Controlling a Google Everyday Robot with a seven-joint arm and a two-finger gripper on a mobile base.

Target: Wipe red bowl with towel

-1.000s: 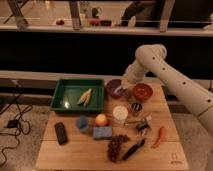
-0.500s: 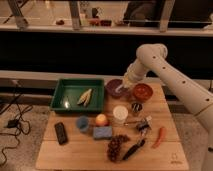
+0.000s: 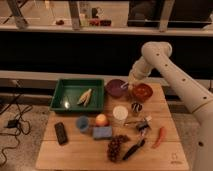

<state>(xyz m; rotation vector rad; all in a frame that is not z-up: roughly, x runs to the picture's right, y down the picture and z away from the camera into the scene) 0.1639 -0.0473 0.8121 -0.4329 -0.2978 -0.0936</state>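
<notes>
The red bowl [image 3: 142, 92] sits at the back right of the wooden table [image 3: 75, 155], touching or nearly touching the dark purple bowl [image 3: 115, 88] on its left. My gripper [image 3: 130, 85] hangs from the white arm that reaches in from the right. It is high over the gap between the two bowls, at the red bowl's left rim. A small pale scrap, the towel [image 3: 124, 86], shows at the gripper's tip over the purple bowl's right edge. The gripper is shut on it. Most of the towel is hidden.
A green tray [image 3: 60, 95] holding a pale yellowish item stands at the back left. In front of the bowls are a white cup [image 3: 120, 113], a dark can [image 3: 136, 107], a blue cup [image 3: 82, 123], an orange [image 3: 101, 119], a blue sponge [image 3: 102, 132], a black remote [image 3: 61, 133], grapes [image 3: 115, 147] and a red chili [image 3: 160, 136].
</notes>
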